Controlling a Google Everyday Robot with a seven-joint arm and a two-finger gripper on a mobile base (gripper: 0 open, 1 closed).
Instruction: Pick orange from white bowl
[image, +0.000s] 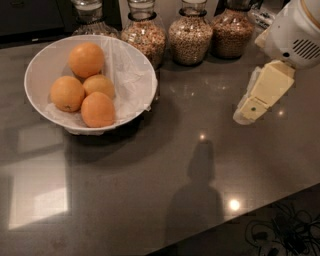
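The white bowl (131, 64) stands at the left of the dark grey counter, lined with crinkled white paper, and holds several oranges. The orange (98, 110), deep reddish-orange and slightly egg-shaped, lies at the bowl's front. Two paler ones (67, 93) (100, 84) lie behind it, and a bigger, rounder one (86, 59) at the back. My gripper (246, 114), cream-coloured under a white wrist, hangs above the counter at the right. It is far to the right of the bowl and holds nothing.
Several glass jars of grain (189, 36) stand in a row along the back, the nearest (145, 35) right behind the bowl. The counter's front edge (250, 212) runs diagonally at the lower right, with cables (280, 232) on the floor beyond.
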